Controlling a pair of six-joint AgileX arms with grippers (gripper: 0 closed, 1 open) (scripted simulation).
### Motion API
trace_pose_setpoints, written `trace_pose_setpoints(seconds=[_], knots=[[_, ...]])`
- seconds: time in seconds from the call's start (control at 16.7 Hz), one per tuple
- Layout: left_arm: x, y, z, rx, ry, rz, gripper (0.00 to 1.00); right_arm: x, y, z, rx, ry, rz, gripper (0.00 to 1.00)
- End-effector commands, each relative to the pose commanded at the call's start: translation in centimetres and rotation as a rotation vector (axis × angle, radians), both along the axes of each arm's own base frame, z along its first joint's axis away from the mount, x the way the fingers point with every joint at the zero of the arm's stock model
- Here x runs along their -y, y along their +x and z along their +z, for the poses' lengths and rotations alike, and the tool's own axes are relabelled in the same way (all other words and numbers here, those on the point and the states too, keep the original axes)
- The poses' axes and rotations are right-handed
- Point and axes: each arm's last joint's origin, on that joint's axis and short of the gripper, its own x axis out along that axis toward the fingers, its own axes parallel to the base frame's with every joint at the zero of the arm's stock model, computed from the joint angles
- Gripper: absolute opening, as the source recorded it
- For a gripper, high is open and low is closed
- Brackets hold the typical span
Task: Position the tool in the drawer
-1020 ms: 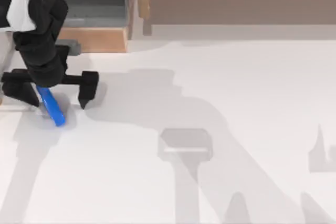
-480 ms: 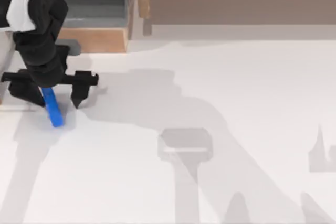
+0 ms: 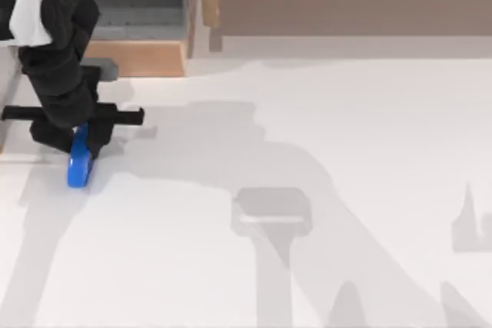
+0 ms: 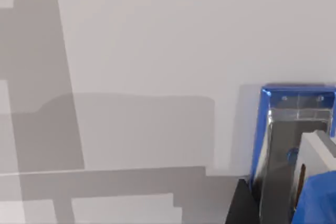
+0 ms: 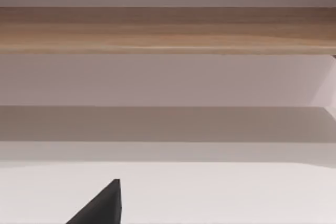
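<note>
The left gripper, at the table's left edge, pinches the small bright blue stapler, whose free end juts toward six o'clock; the grey-walled drawer with tan wooden front sits open at twelve o'clock.

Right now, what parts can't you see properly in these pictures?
- Blue stapler: in the top view its upper end is hidden under the left pincer; in the left wrist view the picture's edge cuts it off.
- Drawer: in the top view the picture's edge and the left arm hide part of its inside.
- Right pincer: the right wrist view catches just one dark fingertip, so open or shut is unclear.
</note>
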Motion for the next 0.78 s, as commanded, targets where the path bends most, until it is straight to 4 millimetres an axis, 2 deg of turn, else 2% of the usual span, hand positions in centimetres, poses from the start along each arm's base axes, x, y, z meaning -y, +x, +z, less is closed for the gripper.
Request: trace_pose_setpoints(seconds=[0.3, 0.78], knots=[[0.0, 0.0, 0.0, 0.000, 0.000, 0.000, 0.00, 0.0, 0.0, 0.0, 0.000, 0.000, 0.000, 1.00], [0.1, 0.0, 3.4, 0.011, -0.003, -0.002, 0.00, 0.0, 0.0, 0.0, 0.000, 0.000, 0.000, 1.00]])
